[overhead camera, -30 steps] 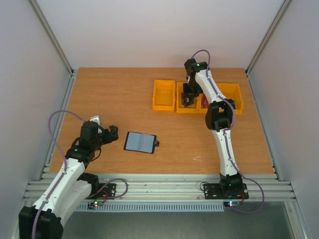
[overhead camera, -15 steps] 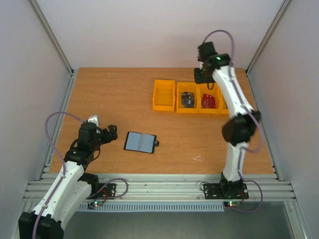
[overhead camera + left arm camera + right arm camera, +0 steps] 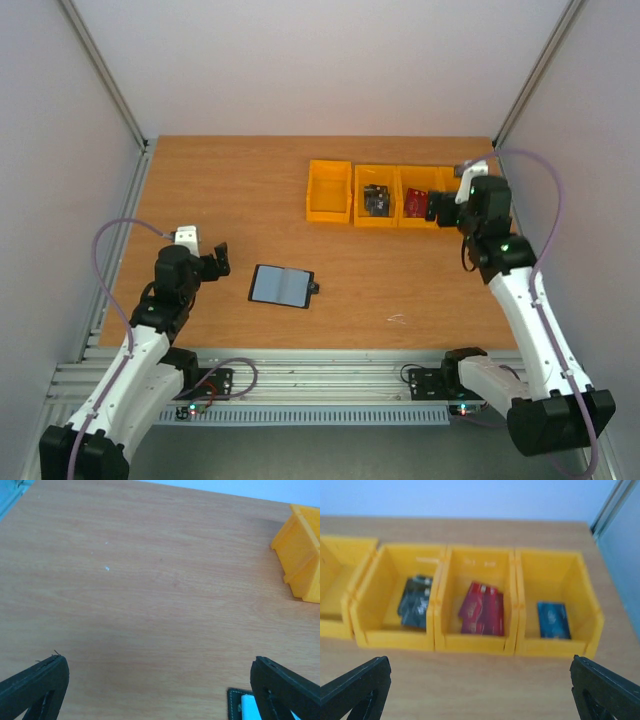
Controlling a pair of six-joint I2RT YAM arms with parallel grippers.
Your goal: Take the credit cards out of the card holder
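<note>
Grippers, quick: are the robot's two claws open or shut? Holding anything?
The left gripper is open, holding nothing.
The right gripper is open, holding nothing.

Four yellow bins (image 3: 475, 642), standing wall to wall, are forming a barrier along the far right of the table (image 3: 230, 190), with the right gripper (image 3: 440, 208) hovering spread wide just in front of them. Bare wood is stretching between that row and the opened card holder (image 3: 281, 286), which is lying flat near the left gripper (image 3: 213, 260), also spread wide.
</note>
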